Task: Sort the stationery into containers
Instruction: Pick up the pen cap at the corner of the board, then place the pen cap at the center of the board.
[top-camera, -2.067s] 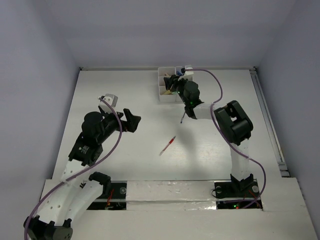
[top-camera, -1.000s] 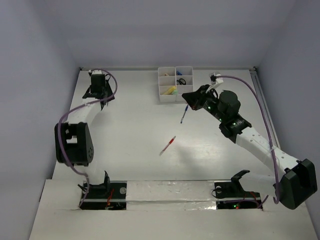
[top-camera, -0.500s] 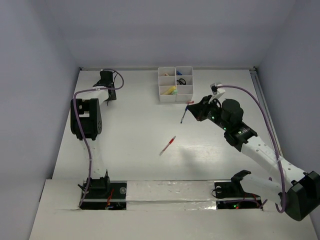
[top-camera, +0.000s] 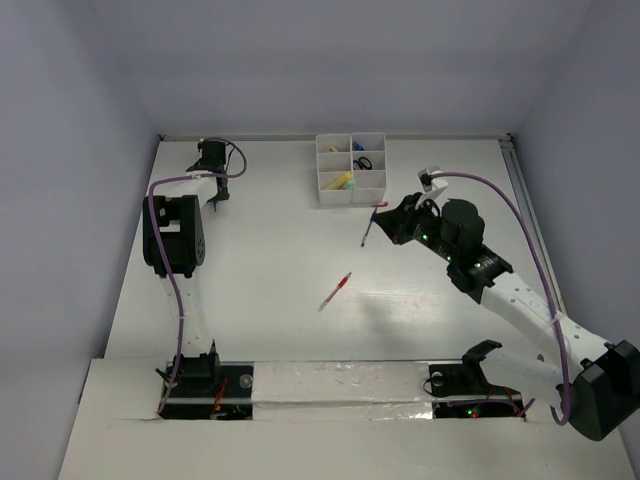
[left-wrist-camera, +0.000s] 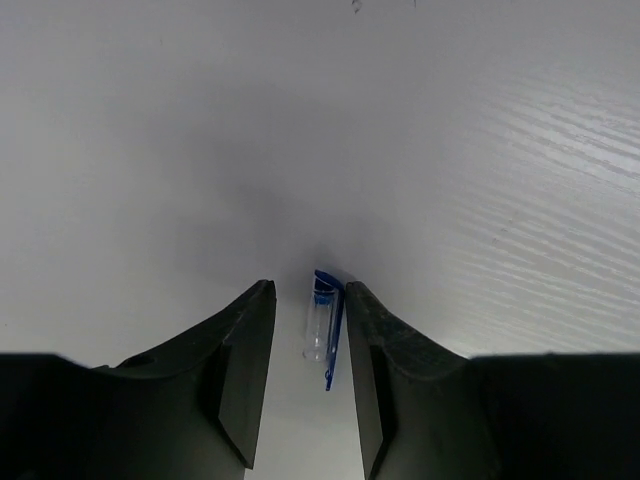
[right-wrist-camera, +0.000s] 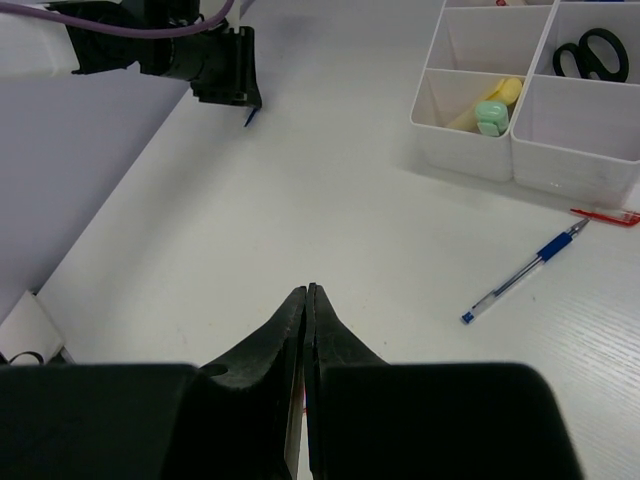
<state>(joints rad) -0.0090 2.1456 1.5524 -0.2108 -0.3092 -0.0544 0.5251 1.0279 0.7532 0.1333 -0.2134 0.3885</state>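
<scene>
The white six-compartment tray (top-camera: 351, 190) stands at the back of the table. It holds a yellow and a pale-green marker (right-wrist-camera: 488, 106) and black scissors (right-wrist-camera: 590, 52). A blue pen (top-camera: 368, 230) and a red pen (top-camera: 336, 291) lie loose on the table. My left gripper (left-wrist-camera: 305, 290) points down at the far left back, open. A small blue-and-clear pen cap (left-wrist-camera: 322, 325) lies between its fingers, close to the right one. My right gripper (right-wrist-camera: 307, 288) is shut on nothing and hovers right of the blue pen (right-wrist-camera: 525, 273).
A small red cap (right-wrist-camera: 605, 215) lies by the tray's near corner, beside the blue pen's tip. The left arm's elbow (top-camera: 175, 235) stands tall near the left wall. The left gripper (right-wrist-camera: 225, 80) also shows in the right wrist view.
The left arm has folded upright and brought its gripper down over the blue cap, jaws narrowing a lot. The right gripper has drawn back from the tray towards the blue pen.
</scene>
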